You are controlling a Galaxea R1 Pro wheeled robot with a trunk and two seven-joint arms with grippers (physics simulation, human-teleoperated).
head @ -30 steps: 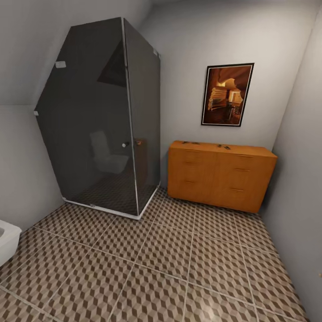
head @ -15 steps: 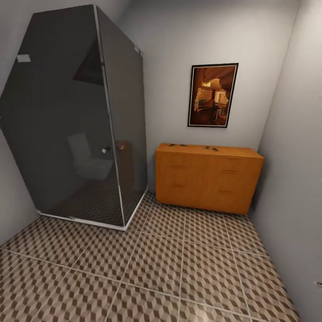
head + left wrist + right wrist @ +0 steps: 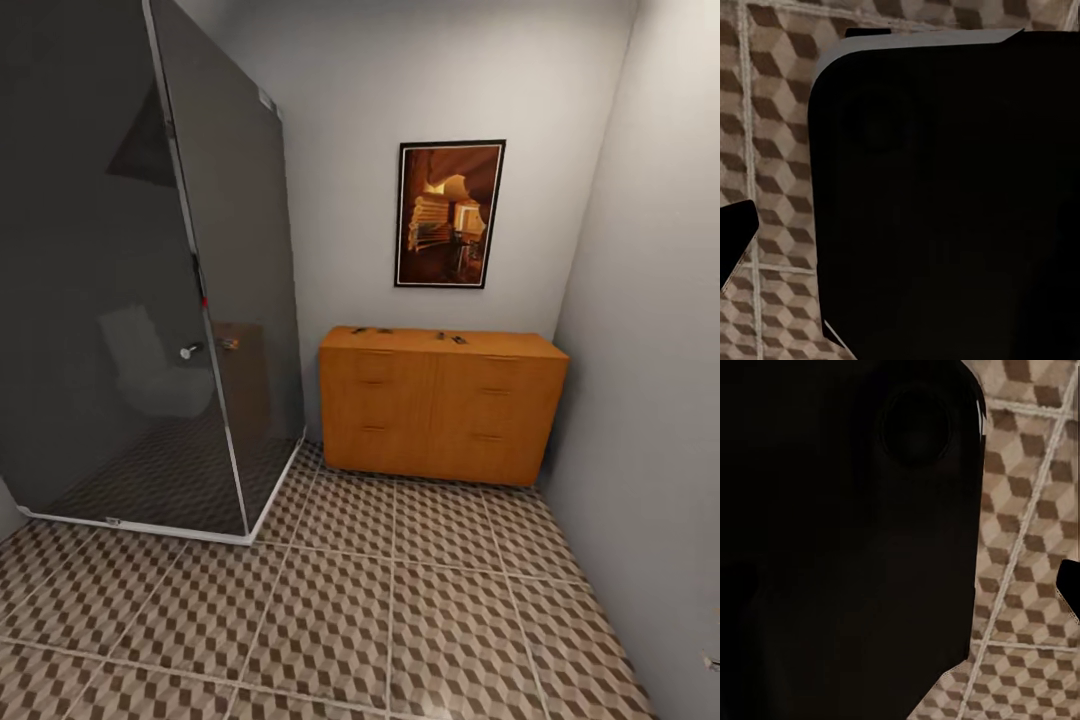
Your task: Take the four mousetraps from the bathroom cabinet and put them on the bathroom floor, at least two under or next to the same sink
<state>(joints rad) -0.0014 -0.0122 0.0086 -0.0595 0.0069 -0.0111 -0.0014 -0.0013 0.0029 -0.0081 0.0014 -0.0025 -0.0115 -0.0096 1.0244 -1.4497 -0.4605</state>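
**Ana:** Left wrist view first: can you make out the claw?

**Ben:** Hardly. A big black body (image 3: 945,202) with rounded corners blocks most of it, and one dark tip (image 3: 735,232) pokes in at the edge. I cannot tell whether the left claw is spread or pressed together. Behind the black shape is the floor (image 3: 772,112), tiles printed with brown and beige cubes and pale grout lines.

**Ana:** And the right one?

**Ben:** Much the same. A dark bulk (image 3: 847,540) with a round recess covers it, a small dark corner (image 3: 1071,585) shows at the side, and the cube tiles (image 3: 1027,510) lie beyond. I cannot tell its state either.

**Ana:** Where are the mousetraps?

**Ben:** From the head camera, small dark items sit on top of the cabinet (image 3: 440,410), which stands against the far wall. One cluster (image 3: 372,330) lies toward its left end, another (image 3: 450,338) near the middle. They are too small to count or make out in detail.

**Ana:** What else is around?

**Ben:** A dark glass shower (image 3: 130,290) stands just left of the cabinet, a framed picture (image 3: 449,214) hangs above it, and a grey wall (image 3: 650,350) closes the right side. The tiled floor (image 3: 330,620) stretches from the cabinet toward the camera.
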